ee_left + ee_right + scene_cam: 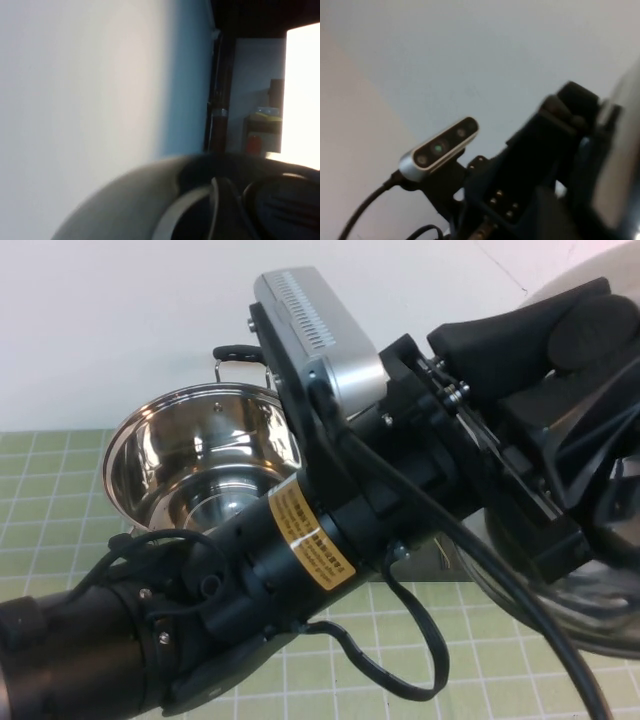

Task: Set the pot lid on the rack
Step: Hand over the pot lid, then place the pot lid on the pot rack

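The pot lid is held up in the air at the right, close to the high camera; only its shiny rim and part of its dome show. My left gripper reaches up from the lower left and is shut on the lid. The lid's grey dome fills the bottom of the left wrist view. My right gripper is outside the high view. The lid shows as a pale edge in the right wrist view. The rack is mostly hidden behind my left arm.
The deep steel pot stands open on the green gridded mat at the back left, one black handle behind it. My left arm and its silver wrist camera block most of the table's middle.
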`<state>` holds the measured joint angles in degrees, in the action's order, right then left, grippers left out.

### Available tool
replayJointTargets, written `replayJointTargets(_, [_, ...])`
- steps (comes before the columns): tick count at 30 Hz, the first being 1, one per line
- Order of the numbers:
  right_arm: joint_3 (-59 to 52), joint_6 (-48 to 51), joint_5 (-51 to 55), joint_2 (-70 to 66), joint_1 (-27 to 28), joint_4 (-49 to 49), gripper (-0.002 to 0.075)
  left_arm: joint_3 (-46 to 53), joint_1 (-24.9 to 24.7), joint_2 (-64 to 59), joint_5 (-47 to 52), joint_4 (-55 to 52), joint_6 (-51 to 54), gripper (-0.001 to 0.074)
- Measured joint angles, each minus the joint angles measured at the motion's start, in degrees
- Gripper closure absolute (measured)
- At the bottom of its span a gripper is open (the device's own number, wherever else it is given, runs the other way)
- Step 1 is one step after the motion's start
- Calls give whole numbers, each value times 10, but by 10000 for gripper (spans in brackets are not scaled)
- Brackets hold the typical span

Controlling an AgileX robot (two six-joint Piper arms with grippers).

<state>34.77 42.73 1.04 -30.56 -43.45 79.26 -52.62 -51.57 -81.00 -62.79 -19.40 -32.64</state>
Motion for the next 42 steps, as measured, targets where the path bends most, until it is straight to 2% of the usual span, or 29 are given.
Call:
replayJointTargets(2, [7,11,0,0,-3,8,538,0,0,-1,6,2,1,414])
replayJointTargets(3, [8,15,0,0,-4,8,587,0,0,-2,6,2,0,414])
replayJointTargets(5, [8,26,0,0,-4,10,589,0,0,-3,8,-3,-7,399])
replayJointTargets(6, [8,30,-1,-1,-4,10,598,0,0,-3,11,-11,-11,356])
replayJointTargets(9, [8,38,-10,-9,-4,10,622,0,0,-3,21,-27,-32,164])
replayJointTargets(12, [11,54,-18,-24,-4,10,622,0,2,-3,36,-28,-47,73])
replayJointTargets(15, [22,80,-21,-48,-4,10,622,0,14,-3,46,-27,-16,51])
replayJointTargets(20, [57,133,-59,-111,-4,5,622,0,58,33,87,-39,116,43])
replayJointTargets(25, [104,187,-72,-195,-4,4,622,0,116,101,225,-13,170,51])
replayJointTargets(27, [124,215,-72,-237,-4,4,622,0,135,131,297,8,156,100])
replayJointTargets(29, [144,236,-71,-278,-4,4,622,0,145,158,376,22,136,205])
replayJointTargets(33, [168,284,-67,-371,-4,3,622,0,147,209,552,26,125,580])
replayJointTargets(34, [172,293,-70,-394,-4,3,622,0,148,221,593,26,125,631])
replayJointTargets(37, [182,317,-80,-447,-1,3,622,0,150,247,699,26,125,704])
replayJointTargets(42, [192,326,-64,-500,36,3,622,0,150,273,812,31,125,730])
